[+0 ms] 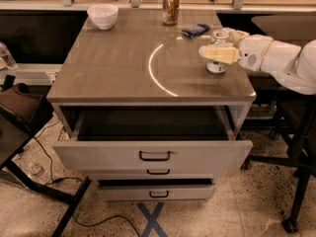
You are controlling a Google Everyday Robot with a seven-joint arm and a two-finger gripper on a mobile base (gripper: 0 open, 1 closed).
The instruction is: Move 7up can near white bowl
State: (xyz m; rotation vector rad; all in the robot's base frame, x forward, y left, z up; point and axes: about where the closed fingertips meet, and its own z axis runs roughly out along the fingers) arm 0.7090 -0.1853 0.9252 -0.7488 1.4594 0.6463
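Observation:
The 7up can, silver-white with green markings, stands upright near the right edge of the grey table top. My gripper reaches in from the right and is open. Its near finger crosses the front of the can and its far finger lies behind the can. The white bowl sits at the far left corner of the table, well away from the can.
A brown-gold can stands at the table's far edge and a blue packet lies just behind the 7up can. The top drawer hangs open below the table front. A dark chair is at left and a black stand at right.

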